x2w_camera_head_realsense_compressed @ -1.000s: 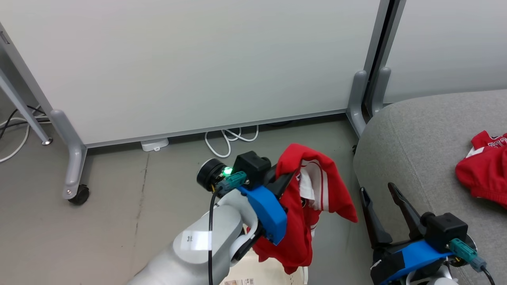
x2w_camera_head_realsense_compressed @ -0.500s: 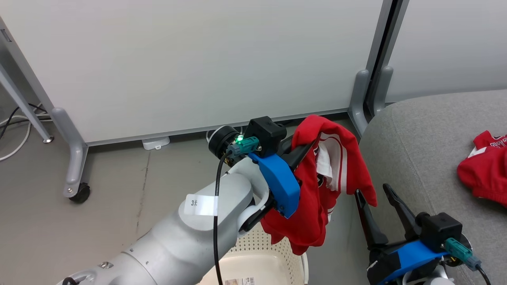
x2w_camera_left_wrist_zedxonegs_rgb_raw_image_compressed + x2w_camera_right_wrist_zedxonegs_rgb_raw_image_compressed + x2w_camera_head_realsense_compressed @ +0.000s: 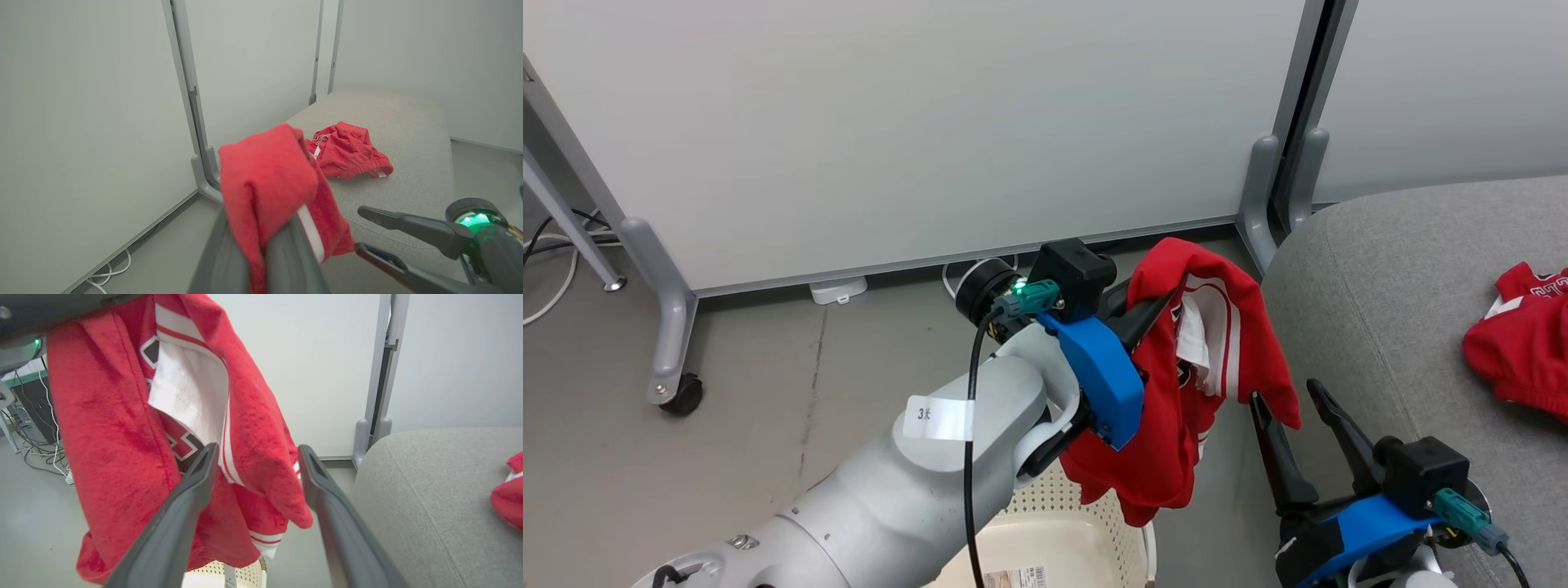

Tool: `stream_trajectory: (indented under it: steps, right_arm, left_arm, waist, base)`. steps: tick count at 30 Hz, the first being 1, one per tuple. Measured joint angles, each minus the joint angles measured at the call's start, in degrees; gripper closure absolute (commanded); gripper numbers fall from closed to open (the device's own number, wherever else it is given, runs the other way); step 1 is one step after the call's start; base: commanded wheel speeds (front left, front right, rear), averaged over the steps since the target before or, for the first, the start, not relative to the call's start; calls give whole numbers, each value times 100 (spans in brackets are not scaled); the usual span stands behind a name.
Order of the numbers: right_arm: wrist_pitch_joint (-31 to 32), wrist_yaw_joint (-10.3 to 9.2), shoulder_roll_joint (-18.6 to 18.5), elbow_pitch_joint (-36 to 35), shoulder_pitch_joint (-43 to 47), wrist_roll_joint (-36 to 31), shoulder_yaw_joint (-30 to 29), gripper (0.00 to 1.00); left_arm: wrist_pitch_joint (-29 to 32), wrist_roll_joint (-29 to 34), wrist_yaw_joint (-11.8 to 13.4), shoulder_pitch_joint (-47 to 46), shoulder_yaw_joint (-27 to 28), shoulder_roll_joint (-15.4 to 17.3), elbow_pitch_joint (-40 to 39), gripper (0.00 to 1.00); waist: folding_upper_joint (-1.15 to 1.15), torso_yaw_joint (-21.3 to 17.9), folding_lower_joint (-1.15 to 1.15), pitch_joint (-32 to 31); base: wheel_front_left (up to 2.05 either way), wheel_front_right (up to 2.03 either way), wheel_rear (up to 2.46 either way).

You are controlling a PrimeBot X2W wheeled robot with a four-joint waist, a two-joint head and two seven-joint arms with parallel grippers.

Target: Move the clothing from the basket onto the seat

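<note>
Head view: left hand (image 3: 1156, 314) clamps red clothing (image 3: 1233, 359) above the basket (image 3: 1062, 523); right hand (image 3: 1284, 394) spread, empty.

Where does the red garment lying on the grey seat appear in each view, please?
Head view: garment at the right edge, mid-height.
Left wrist view: garment just right of centre.
Right wrist view: garment at the right edge, cropped.
Shared landmark: the grey seat under it.

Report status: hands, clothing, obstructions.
Left hand shut on red garment, hanging over basket. Right hand open, empty, between garment and seat. Second garment already on seat.
</note>
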Motion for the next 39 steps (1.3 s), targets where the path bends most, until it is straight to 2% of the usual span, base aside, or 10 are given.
stream_trajectory:
  steps: [7, 23, 33, 39]
  right_arm:
    - [119, 0, 0, 63, -151, 25, 270, 0]
    - [156, 0, 4, 641, -837, 549, 1724, 0]
    - [-47, 0, 4, 1016, -1127, 810, 1937, 0]
    - [-104, 0, 4, 990, -1188, 1047, 2068, 0]
  left_arm:
    - [-1, 1, 0, 1, 4, -1, -24, 100]
    - [-1, 9, 0, 3, 4, -1, -63, 100]
    - [-1, -3, 0, 48, -42, 0, -69, 100]
    - [-1, -21, 0, 77, -55, 0, -41, 100]
  waist:
    - [0, 19, 0, 33]
    - [0, 32, 0, 90]
    - [0, 99, 0, 66]
    - [0, 92, 0, 40]
  base:
    - [0, 0, 0]
    - [0, 0, 0]
    - [0, 0, 0]
    - [0, 0, 0]
